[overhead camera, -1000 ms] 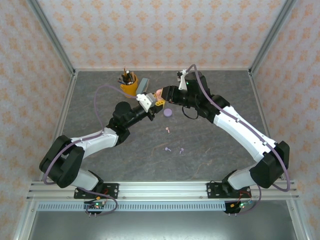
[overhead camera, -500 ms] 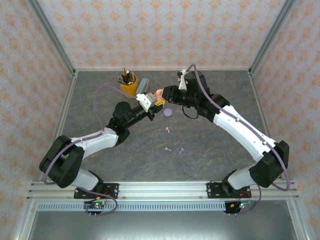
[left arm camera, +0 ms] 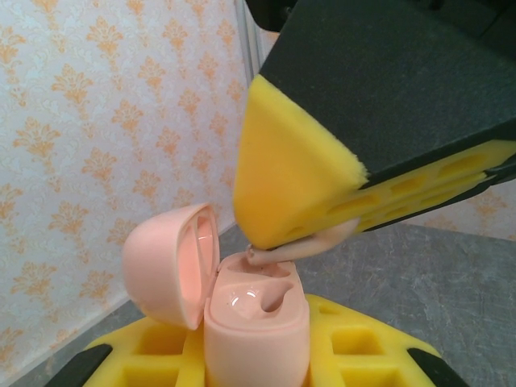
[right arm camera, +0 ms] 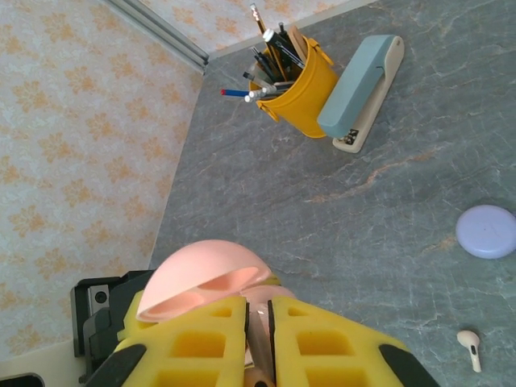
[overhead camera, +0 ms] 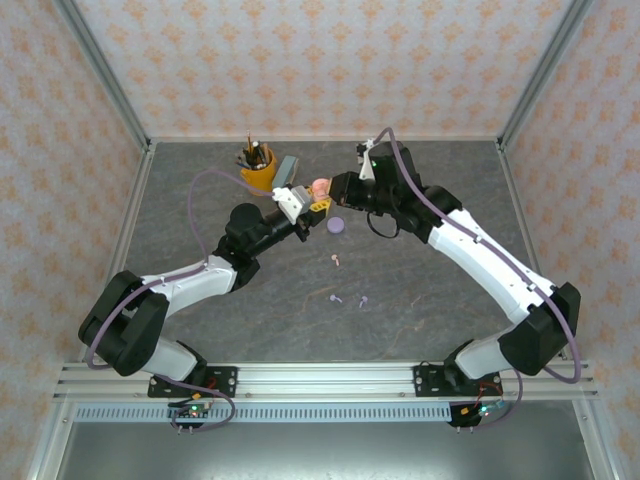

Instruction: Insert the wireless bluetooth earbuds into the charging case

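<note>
Grey stone-look table [overhead camera: 420, 290]; wallpapered walls [overhead camera: 320, 60] (orange damask).

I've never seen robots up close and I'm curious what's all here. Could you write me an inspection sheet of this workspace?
Surface: grey stone-look table, no spills seen.
Job's things: open pink case; held pink earbud just above its opening; loose pink earbud and two lilac earbuds on the table; lilac disc nearby.
Clutter: pencil cup, stapler.
Pincers: left pincer shut on the pink case; right pincer shut on the held pink earbud.
Cables: purple cables run along both arms.
Surroundings: patterned walls, metal frame.
</note>
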